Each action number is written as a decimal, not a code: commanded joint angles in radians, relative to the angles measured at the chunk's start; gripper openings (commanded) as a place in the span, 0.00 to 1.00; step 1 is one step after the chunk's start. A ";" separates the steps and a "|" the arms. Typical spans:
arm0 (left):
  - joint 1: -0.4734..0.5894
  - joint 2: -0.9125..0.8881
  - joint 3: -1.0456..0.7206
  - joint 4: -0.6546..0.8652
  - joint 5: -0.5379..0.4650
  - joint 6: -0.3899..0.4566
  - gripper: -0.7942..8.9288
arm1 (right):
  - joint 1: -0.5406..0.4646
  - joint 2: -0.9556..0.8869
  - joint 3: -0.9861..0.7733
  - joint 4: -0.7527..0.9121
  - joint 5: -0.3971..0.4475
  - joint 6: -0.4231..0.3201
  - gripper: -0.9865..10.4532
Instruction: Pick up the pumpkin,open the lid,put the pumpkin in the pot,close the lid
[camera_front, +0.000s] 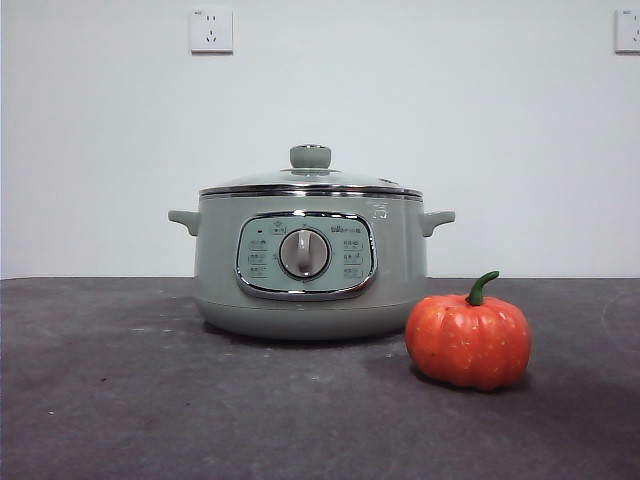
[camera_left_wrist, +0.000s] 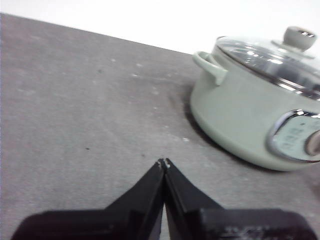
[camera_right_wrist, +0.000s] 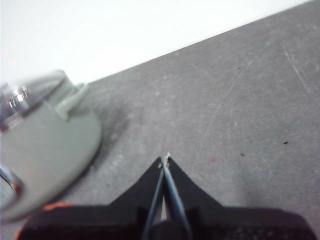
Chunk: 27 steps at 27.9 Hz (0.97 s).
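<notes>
The pale green pot (camera_front: 310, 265) stands in the middle of the dark table with its glass lid (camera_front: 310, 178) seated on top, green knob upright. An orange pumpkin (camera_front: 468, 340) with a green stem rests on the table in front of the pot and to its right, a little apart from it. My left gripper (camera_left_wrist: 164, 162) is shut and empty above bare table, with the pot (camera_left_wrist: 250, 115) and lid (camera_left_wrist: 280, 55) off to one side. My right gripper (camera_right_wrist: 165, 159) is also shut and empty; the pot (camera_right_wrist: 45, 145) shows beside it and an orange sliver of pumpkin (camera_right_wrist: 56, 205) peeks past its body.
The dark grey table (camera_front: 120, 400) runs wide on both sides of the pot. A white wall with two sockets (camera_front: 211, 30) stands behind. Neither arm shows in the front view.
</notes>
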 joint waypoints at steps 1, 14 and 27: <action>0.002 -0.002 0.049 -0.016 0.013 -0.048 0.07 | 0.003 0.031 0.053 0.013 -0.002 0.062 0.08; 0.002 0.250 0.396 -0.224 0.208 0.021 0.07 | 0.003 0.451 0.523 -0.246 -0.256 -0.097 0.08; 0.000 0.577 0.781 -0.571 0.492 0.288 0.07 | 0.073 0.798 1.031 -0.829 -0.474 -0.447 0.08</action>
